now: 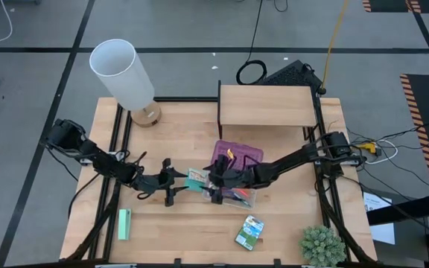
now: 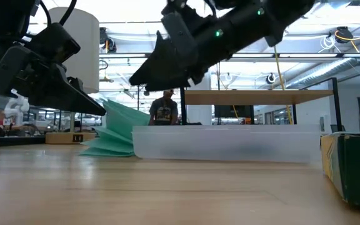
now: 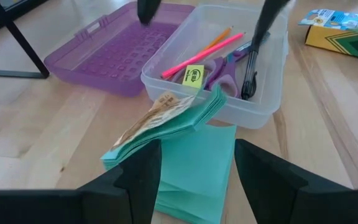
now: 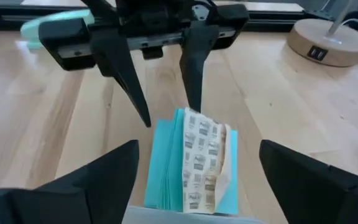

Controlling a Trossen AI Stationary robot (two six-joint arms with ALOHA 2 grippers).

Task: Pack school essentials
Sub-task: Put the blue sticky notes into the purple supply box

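Loading the teal pad [image 3: 188,134] into the case [image 3: 272,93]: it leans on the case's near wall, unheld. Left gripper [image 3: 197,163] and right gripper [image 4: 194,163] (both spread, empty) flank it; next, probably grasping and lifting it inside.

The wooden surface [image 1: 177,231] carries a lamp [image 1: 129,78], clear case [image 1: 237,195], mint-green block [image 1: 124,224], crayon box [image 1: 249,231] and plant [image 1: 322,246].

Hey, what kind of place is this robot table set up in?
Probably a robotics lab or workshop: black tape lines on the concrete floor, loose cables behind the wooden table, and an open industrial hall with ceiling lights beyond it.
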